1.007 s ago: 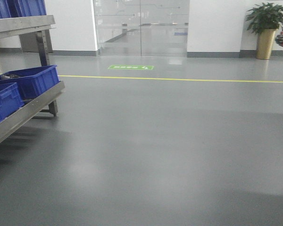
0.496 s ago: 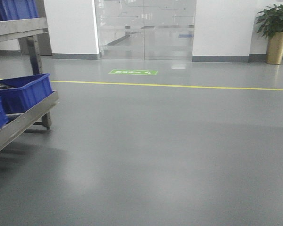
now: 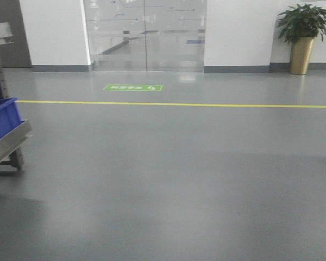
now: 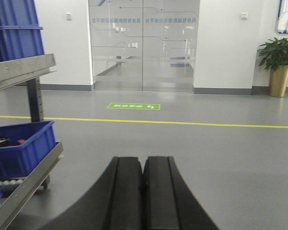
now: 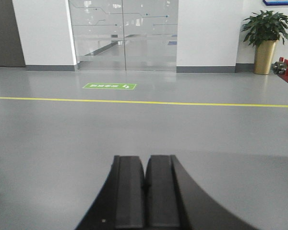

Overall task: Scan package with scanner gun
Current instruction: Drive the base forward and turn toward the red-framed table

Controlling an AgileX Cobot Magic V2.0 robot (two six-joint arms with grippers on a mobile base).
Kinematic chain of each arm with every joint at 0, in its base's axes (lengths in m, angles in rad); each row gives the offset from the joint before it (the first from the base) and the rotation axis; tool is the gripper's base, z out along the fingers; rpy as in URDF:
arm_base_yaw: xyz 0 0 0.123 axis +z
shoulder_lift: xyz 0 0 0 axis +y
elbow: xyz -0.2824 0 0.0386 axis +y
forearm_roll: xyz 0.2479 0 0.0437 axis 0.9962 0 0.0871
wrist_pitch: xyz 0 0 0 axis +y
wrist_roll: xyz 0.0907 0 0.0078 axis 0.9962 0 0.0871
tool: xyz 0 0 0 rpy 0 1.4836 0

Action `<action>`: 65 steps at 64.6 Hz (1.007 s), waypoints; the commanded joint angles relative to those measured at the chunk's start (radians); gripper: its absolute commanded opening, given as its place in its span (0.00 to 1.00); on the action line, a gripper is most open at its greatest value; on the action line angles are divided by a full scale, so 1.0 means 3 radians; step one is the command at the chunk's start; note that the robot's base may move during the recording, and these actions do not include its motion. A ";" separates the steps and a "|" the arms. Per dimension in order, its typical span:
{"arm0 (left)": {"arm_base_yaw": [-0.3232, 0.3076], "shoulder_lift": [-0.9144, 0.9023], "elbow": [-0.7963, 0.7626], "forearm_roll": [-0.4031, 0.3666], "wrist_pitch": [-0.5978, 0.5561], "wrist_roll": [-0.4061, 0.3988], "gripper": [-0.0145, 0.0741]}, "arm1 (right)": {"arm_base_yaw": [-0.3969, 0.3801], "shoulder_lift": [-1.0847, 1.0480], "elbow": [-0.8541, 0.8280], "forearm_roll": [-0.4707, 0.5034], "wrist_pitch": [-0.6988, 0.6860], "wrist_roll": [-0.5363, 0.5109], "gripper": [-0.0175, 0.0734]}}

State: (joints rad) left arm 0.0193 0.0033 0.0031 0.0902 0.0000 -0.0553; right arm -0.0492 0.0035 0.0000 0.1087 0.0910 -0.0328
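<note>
Both left fingers (image 4: 127, 191) and right fingers (image 5: 129, 196) meet, facing grey floor (image 3: 179, 179).

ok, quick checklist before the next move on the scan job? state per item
1. Sight of package: not ok, none in any camera.
2. Sight of scanner gun: not ok, none either.
3. State of left gripper: ok, jaws shut, nothing held.
4. State of right gripper: ok, jaws shut, nothing held.
5. Obstacles on floor ahead: ok, none up to the yellow line.
6. Side clearance to rack with blue bin: cannot tell.
</note>
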 commanded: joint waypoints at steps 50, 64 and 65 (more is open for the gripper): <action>-0.0005 -0.0011 -0.0010 -0.0019 -0.0061 -0.0018 0.04 | -0.0007 -0.0012 0.0000 -0.0013 -0.0060 -0.0004 0.02; -0.0005 -0.0011 -0.0010 -0.0019 -0.0061 -0.0018 0.04 | 0.0000 -0.0012 0.0000 -0.0013 -0.0060 -0.0004 0.02; -0.0005 -0.0011 -0.0010 -0.0019 -0.0061 -0.0018 0.04 | 0.0000 -0.0012 0.0000 -0.0013 -0.0060 -0.0004 0.02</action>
State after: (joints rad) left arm 0.0193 0.0033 0.0031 0.0902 0.0000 -0.0553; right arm -0.0492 0.0035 0.0000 0.1087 0.0910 -0.0328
